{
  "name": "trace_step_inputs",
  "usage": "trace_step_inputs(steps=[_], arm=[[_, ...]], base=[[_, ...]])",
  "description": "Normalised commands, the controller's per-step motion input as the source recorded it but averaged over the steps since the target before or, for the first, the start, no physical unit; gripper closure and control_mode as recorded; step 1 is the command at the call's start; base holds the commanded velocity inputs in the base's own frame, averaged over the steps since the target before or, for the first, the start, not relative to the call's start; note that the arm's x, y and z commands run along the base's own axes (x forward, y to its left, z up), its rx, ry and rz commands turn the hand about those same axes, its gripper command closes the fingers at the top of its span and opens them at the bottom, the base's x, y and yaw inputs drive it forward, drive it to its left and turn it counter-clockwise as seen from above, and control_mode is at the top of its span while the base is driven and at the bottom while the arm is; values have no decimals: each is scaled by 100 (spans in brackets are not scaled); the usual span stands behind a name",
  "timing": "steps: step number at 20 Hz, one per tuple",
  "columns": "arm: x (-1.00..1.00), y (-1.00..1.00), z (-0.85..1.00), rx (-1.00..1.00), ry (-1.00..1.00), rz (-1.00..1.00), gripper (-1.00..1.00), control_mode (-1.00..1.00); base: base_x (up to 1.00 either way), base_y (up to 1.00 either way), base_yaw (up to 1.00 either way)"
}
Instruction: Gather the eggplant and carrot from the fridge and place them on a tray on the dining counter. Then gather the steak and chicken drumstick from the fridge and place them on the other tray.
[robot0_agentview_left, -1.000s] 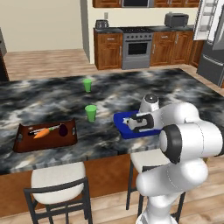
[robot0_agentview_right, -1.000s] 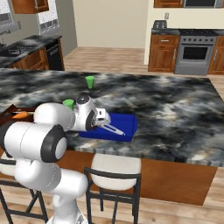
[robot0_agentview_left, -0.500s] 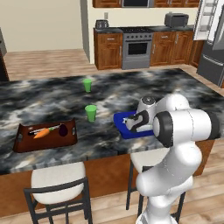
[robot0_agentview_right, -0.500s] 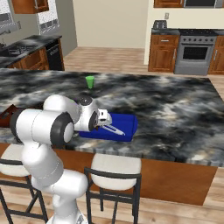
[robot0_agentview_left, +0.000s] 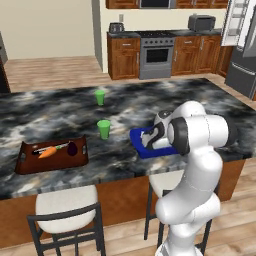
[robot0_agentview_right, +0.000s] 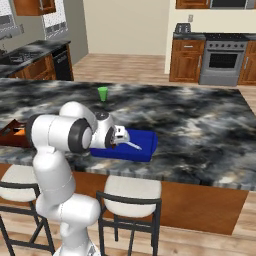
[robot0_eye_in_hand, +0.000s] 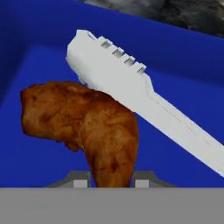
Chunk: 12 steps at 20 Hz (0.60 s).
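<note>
My gripper (robot0_eye_in_hand: 111, 179) is shut on the thin end of the golden-brown chicken drumstick (robot0_eye_in_hand: 87, 122), held just over the floor of the blue tray (robot0_eye_in_hand: 35, 166) next to a white notched utensil (robot0_eye_in_hand: 131, 92). The hand (robot0_agentview_left: 150, 140) hangs low over that tray (robot0_agentview_left: 137, 140) near the front edge of the dining counter (robot0_agentview_left: 60, 110). Further left, the wooden tray (robot0_agentview_left: 27, 162) holds the carrot (robot0_agentview_left: 47, 152) and the eggplant (robot0_agentview_left: 72, 148). The fridge (robot0_agentview_left: 243, 70) stands at the far right. The steak is out of view.
Two green cups (robot0_agentview_left: 104, 129) (robot0_agentview_left: 100, 97) stand on the counter between the trays. Stools (robot0_agentview_left: 65, 205) (robot0_agentview_right: 132, 192) sit under the counter's front edge. A stove (robot0_agentview_left: 156, 55) and wood cabinets line the back wall.
The arm's elbow and upper links have swung in closer over the blue tray. The hand stays low over the tray, still shut on the drumstick.
</note>
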Motion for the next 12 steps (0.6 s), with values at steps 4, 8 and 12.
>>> trace_step_inputs(steps=[4,8,12], arm=[[1,-1,-24,0,2,0,-100,-100],[0,0,0,2,0,0,-100,-100],[-3,0,4,0,1,0,-100,-100]], base=[[0,0,0],[0,0,0],[0,0,0]])
